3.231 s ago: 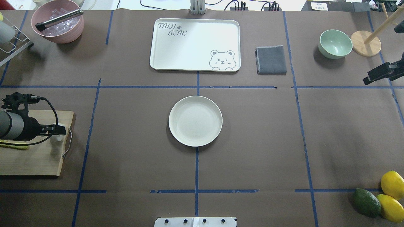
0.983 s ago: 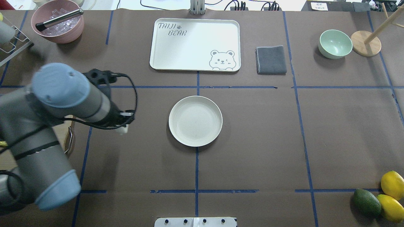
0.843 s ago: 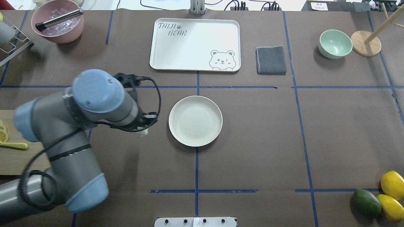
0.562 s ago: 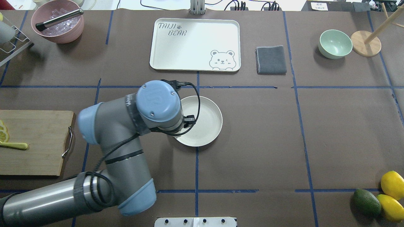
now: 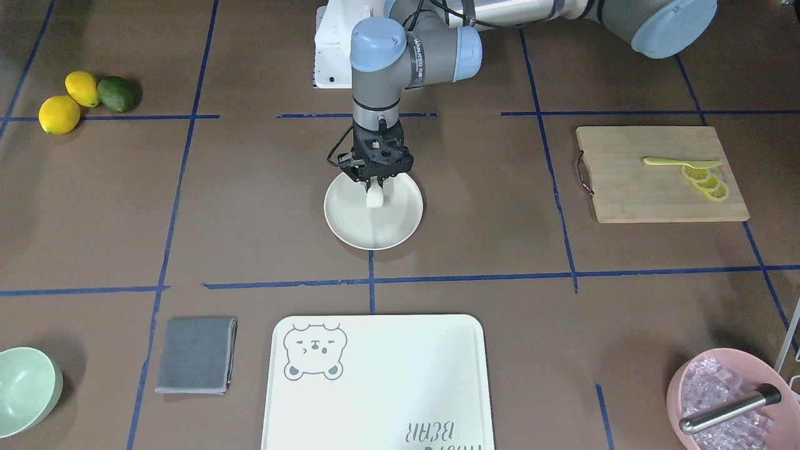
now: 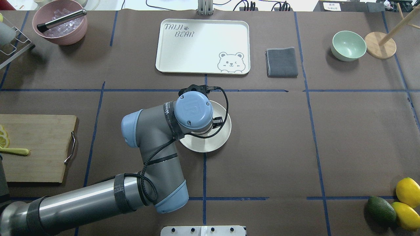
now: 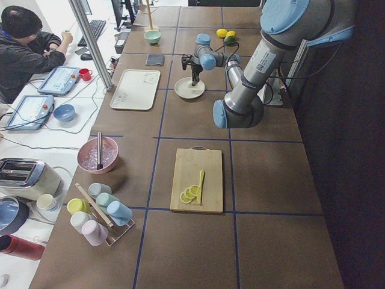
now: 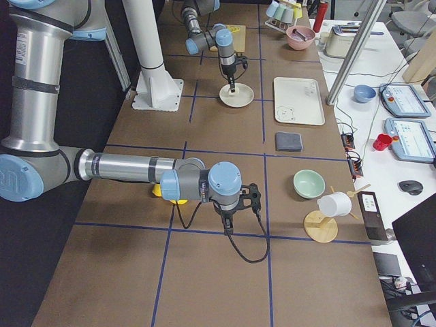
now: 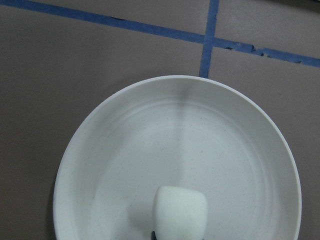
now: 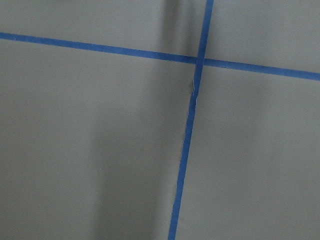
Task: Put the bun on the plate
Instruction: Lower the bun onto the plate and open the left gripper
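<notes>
The cream-white plate lies at the table's middle. My left gripper points straight down over it, shut on the small white bun. The left wrist view looks down past the bun into the plate; whether the bun touches the plate I cannot tell. From overhead my left wrist hides the bun and much of the plate. My right gripper shows only in the exterior right view, low over bare table, and I cannot tell if it is open or shut.
A bear-print tray, a grey cloth and a mint bowl lie along the operators' side. A pink ice bowl, a cutting board with lemon slices, and lemons with an avocado sit further out.
My left arm has swung from the cutting board across to the plate, carrying the bun, and now stands over it. The right arm has left the overhead view.
</notes>
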Robot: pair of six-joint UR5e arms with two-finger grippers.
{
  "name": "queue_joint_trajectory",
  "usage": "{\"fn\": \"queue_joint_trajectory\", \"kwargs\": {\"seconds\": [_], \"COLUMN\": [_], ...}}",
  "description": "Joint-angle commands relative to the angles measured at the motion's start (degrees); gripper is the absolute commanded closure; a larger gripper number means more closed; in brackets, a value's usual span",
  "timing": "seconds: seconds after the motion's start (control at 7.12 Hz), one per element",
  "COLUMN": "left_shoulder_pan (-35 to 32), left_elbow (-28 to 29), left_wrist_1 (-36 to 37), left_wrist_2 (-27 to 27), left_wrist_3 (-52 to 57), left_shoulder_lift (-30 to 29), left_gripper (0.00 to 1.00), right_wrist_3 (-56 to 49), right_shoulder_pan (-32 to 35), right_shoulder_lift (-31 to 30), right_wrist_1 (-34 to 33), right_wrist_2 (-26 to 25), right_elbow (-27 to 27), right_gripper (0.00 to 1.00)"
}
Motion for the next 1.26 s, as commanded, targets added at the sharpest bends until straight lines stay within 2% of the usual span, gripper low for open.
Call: {"fn": "queue_joint_trajectory", "kwargs": {"seconds": [0.0, 0.14, 0.28, 0.42, 0.56, 0.84, 1.12], "left_shoulder_pan": [0.07, 0.07, 0.07, 0.07, 0.07, -0.02, -1.06], "left_elbow": [1.44, 1.53, 1.53, 1.62, 1.62, 1.18, -2.39], "left_wrist_1": [-1.32, -1.41, -1.41, -1.41, -1.41, -1.32, -0.18], "left_wrist_2": [0.52, 0.52, 0.61, 0.61, 0.61, 0.61, 0.09], "left_wrist_3": [0.06, 0.06, 0.24, 0.24, 0.24, 2.24, 3.57], "left_shoulder_lift": [-0.28, -0.28, -0.19, -0.19, -0.10, -0.01, 0.51], "left_gripper": [0.71, 0.67, 0.46, 0.29, 0.17, 0.01, 0.01], "right_wrist_3": [0.07, 0.07, 0.07, 0.07, -0.02, -0.02, -0.11], "right_shoulder_pan": [0.01, 0.01, 0.01, 0.01, 0.01, 0.01, 0.01], "right_shoulder_lift": [0.02, 0.02, 0.02, 0.02, 0.02, 0.02, 0.02], "right_wrist_1": [0.00, 0.00, 0.00, 0.00, 0.00, 0.09, 0.18], "right_wrist_2": [0.03, 0.03, 0.12, 0.12, 0.12, 0.12, -0.05], "right_elbow": [0.09, 0.09, 0.18, 0.18, 0.18, 0.26, 0.26], "right_gripper": [0.00, 0.00, 0.00, 0.00, 0.00, 0.00, 0.00]}}
